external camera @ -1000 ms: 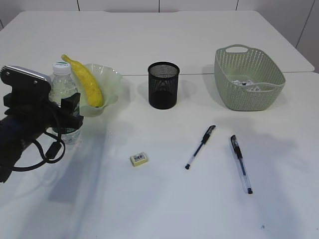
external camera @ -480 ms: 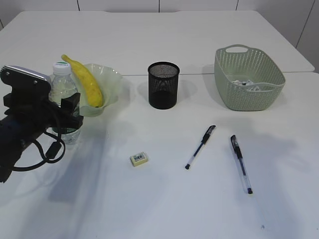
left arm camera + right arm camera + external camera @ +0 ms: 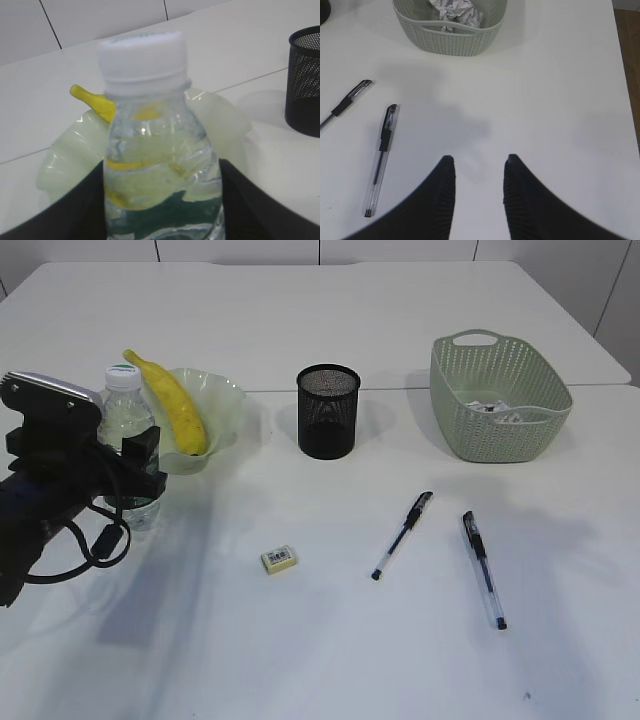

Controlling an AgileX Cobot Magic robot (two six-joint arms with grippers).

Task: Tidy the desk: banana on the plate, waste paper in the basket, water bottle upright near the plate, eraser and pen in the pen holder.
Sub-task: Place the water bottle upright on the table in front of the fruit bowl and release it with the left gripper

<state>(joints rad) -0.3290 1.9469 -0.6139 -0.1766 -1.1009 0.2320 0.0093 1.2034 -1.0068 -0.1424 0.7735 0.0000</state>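
Several pieces here, so take them by size, all placed off the black mesh pen holder [image 3: 328, 411]. Out to its right sits the green basket [image 3: 499, 400] on the worktop [image 3: 330, 640], crumpled waste paper [image 3: 454, 11] already inside; that paper looks feather-light and soft. Left of the holder is the pale green plate [image 3: 222, 400], rigid and probably brittle, with the banana [image 3: 172, 402] lying across it, soft-skinned and easily bruised. Just beyond the plate, further left, the water bottle [image 3: 160, 150] stands upright, and the left end effector [image 3: 125, 475] has its fingers on either flank of the body, closed on the bottle as far as the wrist view shows. It holds water, so I'd judge it weighty, with thin walls that give under pressure and a smooth surface; mid-body is the sensible hold. In front of the holder and to the right lie two pens, the dark pen [image 3: 402, 535] and the clear pen [image 3: 484, 568], stiff, slim, prone to rolling, best pinched across the barrel. Smallest, in front and slightly left, the eraser [image 3: 279, 559]: light, grippy, taken across its short sides. The right end effector [image 3: 477, 180] hovers over bare worktop beside the clear pen, parted, holding nothing.
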